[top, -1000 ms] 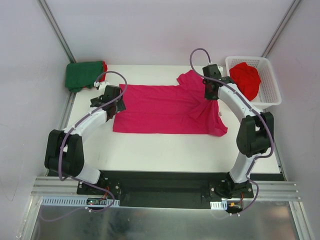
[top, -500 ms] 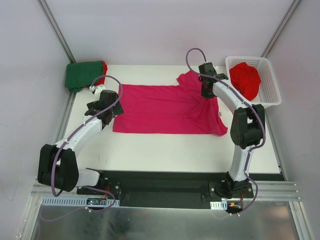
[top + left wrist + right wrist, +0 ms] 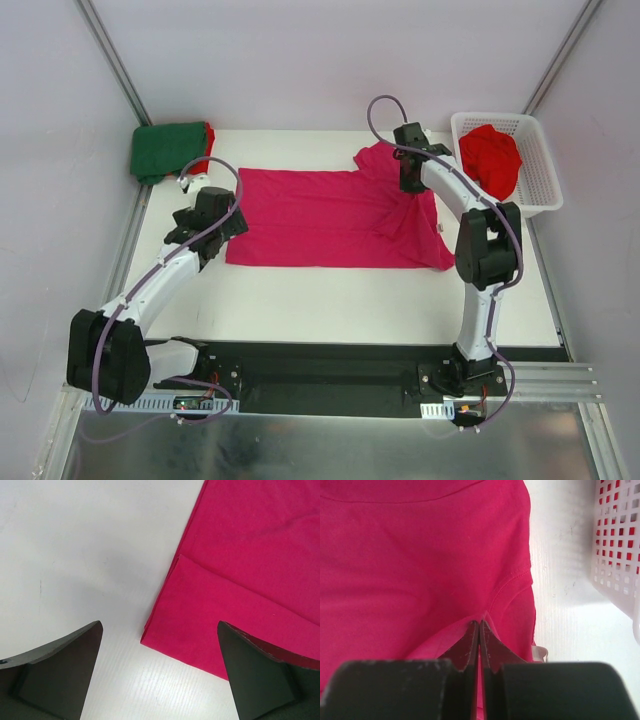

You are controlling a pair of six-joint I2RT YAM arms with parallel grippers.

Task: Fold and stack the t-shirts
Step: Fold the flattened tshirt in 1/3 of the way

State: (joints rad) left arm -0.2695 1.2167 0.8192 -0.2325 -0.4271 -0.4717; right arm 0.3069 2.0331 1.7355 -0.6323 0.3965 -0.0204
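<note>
Pinching a raised ridge of the magenta t-shirt [image 3: 320, 215] with the right gripper [image 3: 411, 186], jaws pressed fully together beside the sleeve seam, creases in the cloth running toward the pinch. Holding the left gripper [image 3: 226, 217] over that shirt's hem corner at 9 o'clock, fingers [image 3: 65, 665] spread as wide as they go and gripping nothing. Finding the magenta t-shirt lying mostly flat across the middle of the table [image 3: 300, 300], collar end toward 3 o'clock. Seeing the green t-shirt [image 3: 165, 150] sitting folded at 10 o'clock and a red t-shirt [image 3: 490, 160] bunched inside the white basket [image 3: 545, 195] at 2 o'clock.
</note>
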